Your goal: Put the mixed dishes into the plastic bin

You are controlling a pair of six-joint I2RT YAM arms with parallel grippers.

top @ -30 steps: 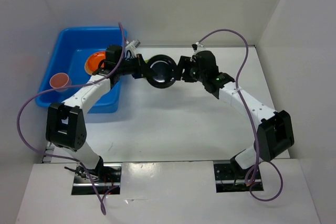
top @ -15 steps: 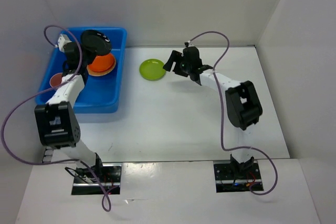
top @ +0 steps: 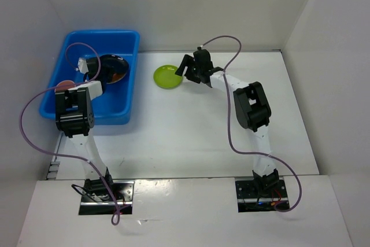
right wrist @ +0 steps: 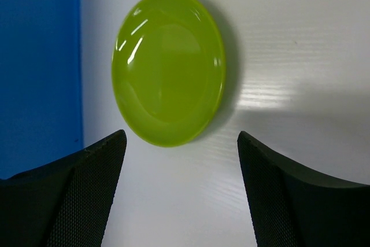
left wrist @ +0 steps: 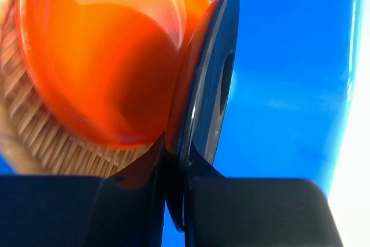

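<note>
1. The left end effector (top: pixel 94 72) is inside the plastic bin (top: pixel 87 117), toward its far half.
2. In the left wrist view, the left end effector (left wrist: pixel 175 169) is clamped on the rim of the black plate (left wrist: pixel 205 96), with one finger on each face. The plate shows edge-on and runs straight ahead from the fingers.
3. The orange plate (left wrist: pixel 104 56) lies just left of those fingers, close against the black plate's face. Whether the two touch along the whole edge cannot be told.
4. A woven plate (left wrist: pixel 46 137) sits under the orange plate, its ribbed rim showing at the lower left of the fingers. The bin's blue wall (left wrist: pixel 277 85) lies to the fingers' right.
5. From above, the black plate (top: pixel 113 63) covers most of the orange plate (top: pixel 119 77), and both are just beyond the left end effector. The salmon-pink cup (top: pixel 64 84) stands in the bin on the end effector's near-left side, partly hidden by the arm.
6. The right end effector (top: pixel 186 67) is over the surface (top: pixel 191 131), with its fingers spread wide and nothing between them.
7. In the right wrist view, the lime green plate (right wrist: pixel 167 67) lies flat on the surface (right wrist: pixel 300 39), just ahead of the right end effector (right wrist: pixel 180 140) and centred on the gap between its fingers.
8. The green plate (top: pixel 167 76) is outside the bin. The bin's side (right wrist: pixel 34 56) is just beyond the plate's left edge as seen from the right end effector.
</note>
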